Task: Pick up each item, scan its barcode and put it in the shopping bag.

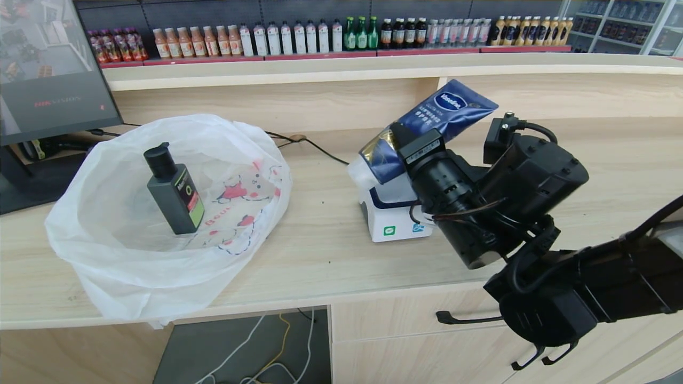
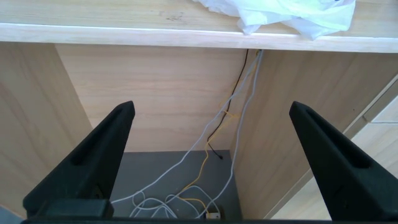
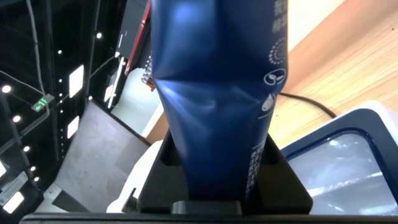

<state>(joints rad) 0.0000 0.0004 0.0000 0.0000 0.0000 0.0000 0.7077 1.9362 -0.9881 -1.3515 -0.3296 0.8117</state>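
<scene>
While the right jaws are pinched on the lower half of the tube (image 1: 445,106), the scanning step is judged to be in hand: the tube is held just above the scanner (image 1: 395,218) on the worktop (image 1: 331,250). Its long axis is tilted, the flat crimped end raised up and back to the right and the other end dipped toward the scanner's window. Once a read is had, a carry leftward to the bag (image 1: 106,256), where a bottle (image 1: 176,194) is seen, is called for, then a release over its mouth. The left jaws are spread wide below the worktop's edge.
</scene>
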